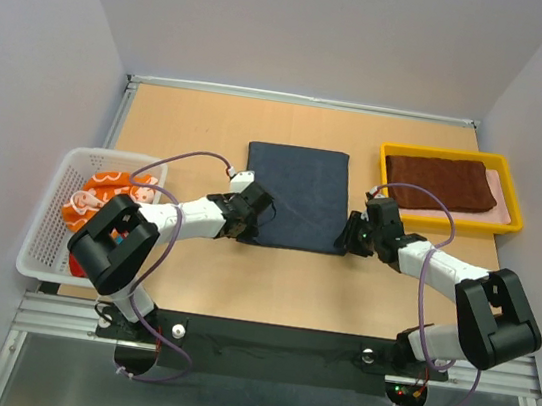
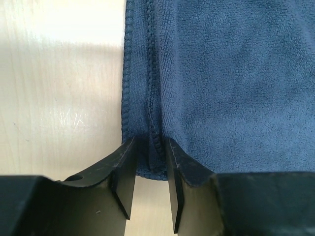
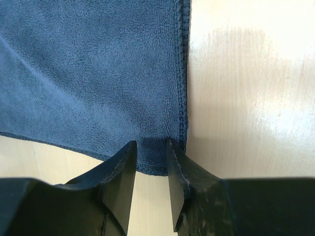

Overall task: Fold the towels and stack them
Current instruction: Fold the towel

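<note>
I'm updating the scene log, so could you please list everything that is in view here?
navy towel: one, dark blue, flat at the table's middle
brown towel: one, reddish-brown, folded in the yellow tray
pink layer: one, pale pink, peeking out beneath the brown towel
yellow tray: one, yellow, far right of the table
patterned towel: one, orange and white, in the basket
basket: one, white mesh, at the table's left edge
table: one, light wood
left gripper: one, black, fingers straddling the navy towel's near left corner
right gripper: one, black, fingers straddling its near right corner
</note>
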Controlling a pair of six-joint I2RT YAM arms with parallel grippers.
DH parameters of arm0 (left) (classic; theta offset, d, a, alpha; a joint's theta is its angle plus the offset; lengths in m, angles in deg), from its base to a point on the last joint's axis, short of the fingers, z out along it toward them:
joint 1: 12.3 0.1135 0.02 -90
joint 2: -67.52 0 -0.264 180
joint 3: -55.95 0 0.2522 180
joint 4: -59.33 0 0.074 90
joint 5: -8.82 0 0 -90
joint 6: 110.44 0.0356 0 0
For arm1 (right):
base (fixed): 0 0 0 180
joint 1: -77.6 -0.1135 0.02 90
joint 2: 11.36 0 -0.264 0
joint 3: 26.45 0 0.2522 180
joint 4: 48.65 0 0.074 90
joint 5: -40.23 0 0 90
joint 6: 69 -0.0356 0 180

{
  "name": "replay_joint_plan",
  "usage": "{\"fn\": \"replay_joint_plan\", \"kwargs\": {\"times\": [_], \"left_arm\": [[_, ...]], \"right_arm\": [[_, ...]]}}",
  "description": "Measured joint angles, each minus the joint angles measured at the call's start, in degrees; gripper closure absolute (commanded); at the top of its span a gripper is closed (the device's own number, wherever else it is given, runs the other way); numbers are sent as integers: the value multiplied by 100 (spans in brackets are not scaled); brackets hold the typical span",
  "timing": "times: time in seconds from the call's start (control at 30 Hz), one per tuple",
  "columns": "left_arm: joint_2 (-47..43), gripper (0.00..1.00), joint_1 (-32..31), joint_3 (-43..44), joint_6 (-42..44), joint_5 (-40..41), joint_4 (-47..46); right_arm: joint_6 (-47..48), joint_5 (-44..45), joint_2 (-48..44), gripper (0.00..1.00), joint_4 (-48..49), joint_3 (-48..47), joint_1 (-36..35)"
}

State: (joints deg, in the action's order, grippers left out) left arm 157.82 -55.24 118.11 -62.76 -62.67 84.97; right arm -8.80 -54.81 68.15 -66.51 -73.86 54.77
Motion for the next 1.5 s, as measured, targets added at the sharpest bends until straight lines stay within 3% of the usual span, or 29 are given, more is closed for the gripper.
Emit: {"fn": "replay_joint_plan", "kwargs": {"times": [0.4,0.67,1.1,1.27,1.5], "left_arm": [[-9,66,-11,0,9,66,136],[-136,77,-11,0,13,120,170],[-116,77,-11,0,52,98,162],[-90,94,-11,0,59,79,162],[-118,99,-11,0,114,170,317]], "right_arm": [[2,4,-2,63,0,0,0],[0,4,-2,63,0,0,0],[2,7,-4,63,4,7,0],[2,9,-4,63,4,9,0],[0,33,-37,63,28,48,0]]}}
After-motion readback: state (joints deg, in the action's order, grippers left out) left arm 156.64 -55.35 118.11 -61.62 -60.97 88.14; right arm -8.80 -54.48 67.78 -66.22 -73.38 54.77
